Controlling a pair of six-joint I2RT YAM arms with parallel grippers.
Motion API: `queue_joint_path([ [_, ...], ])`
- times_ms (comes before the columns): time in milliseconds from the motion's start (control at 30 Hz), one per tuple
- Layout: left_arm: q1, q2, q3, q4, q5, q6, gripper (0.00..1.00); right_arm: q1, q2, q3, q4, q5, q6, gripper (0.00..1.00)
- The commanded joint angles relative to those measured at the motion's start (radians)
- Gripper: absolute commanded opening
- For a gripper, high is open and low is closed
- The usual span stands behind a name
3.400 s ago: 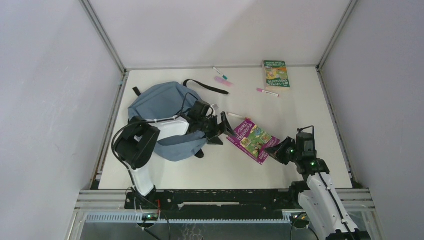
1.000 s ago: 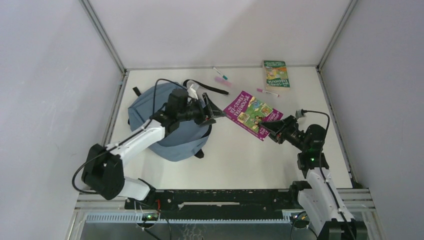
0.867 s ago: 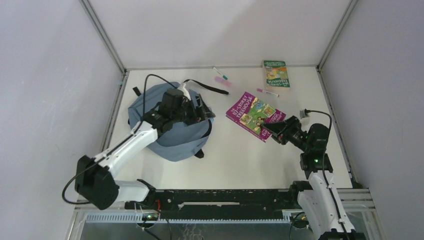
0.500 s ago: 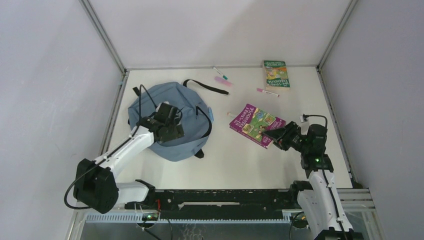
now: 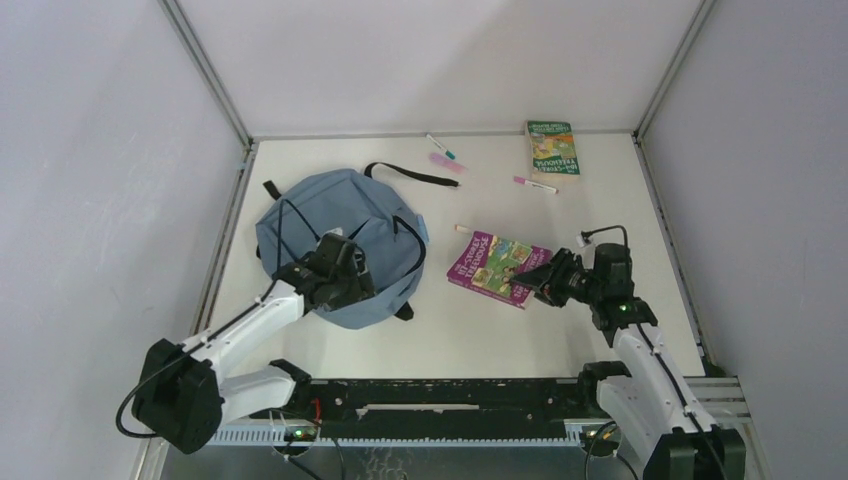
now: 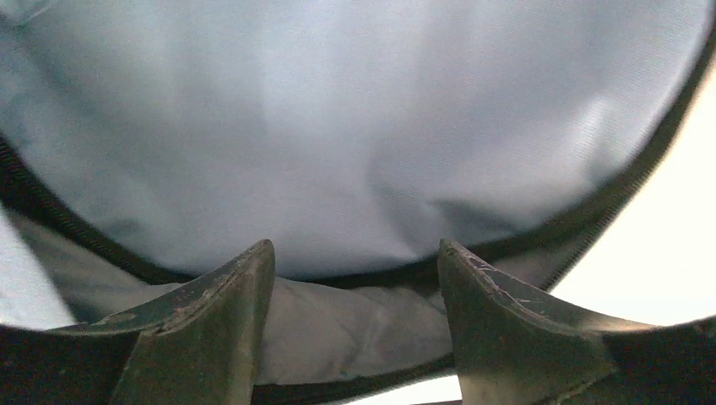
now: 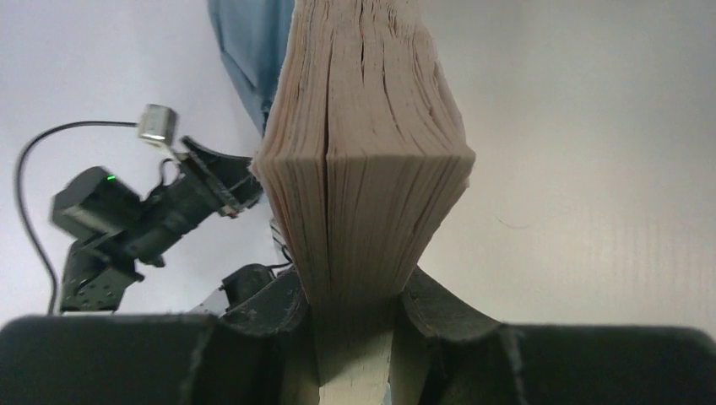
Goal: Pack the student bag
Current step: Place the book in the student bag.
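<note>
Bag [image 5: 330, 225] lies slumped on the left of the worktop [image 5: 480, 340], one strap trailing to the far side. Left pincer [image 5: 340, 283] is over its near edge with fingers [image 6: 211, 329] spread wide, gripping nothing; past them I see only blue cloth and black zipper trim. Right pincer [image 5: 541, 283] is clenched on the purple book [image 5: 495, 265] by its right edge, and the book sits just right of the bag, apart from it. My read: the bag is light, limp cloth and its mouth will sag shut. I'd take the firmer zipper trim, not the loose panel, and lift there to open it.
</note>
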Motion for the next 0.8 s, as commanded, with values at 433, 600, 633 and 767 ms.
queue_joint_path([
  [433, -0.097, 0.137, 0.147, 0.113, 0.157, 0.209, 0.82, 0.127, 0.118, 0.065, 0.074, 0.091, -0.022, 0.00],
  [600, -0.126, 0.217, 0.207, 0.109, 0.156, 0.248, 0.90, 0.129, 0.105, 0.064, 0.048, 0.097, -0.036, 0.00],
  [633, -0.129, 0.225, 0.213, 0.113, 0.158, 0.250, 0.91, 0.129, 0.104, 0.063, 0.045, 0.098, -0.039, 0.00],
  [767, -0.145, 0.279, 0.247, 0.113, 0.137, 0.262, 0.89, 0.130, 0.112, 0.064, 0.061, 0.091, -0.035, 0.00],
])
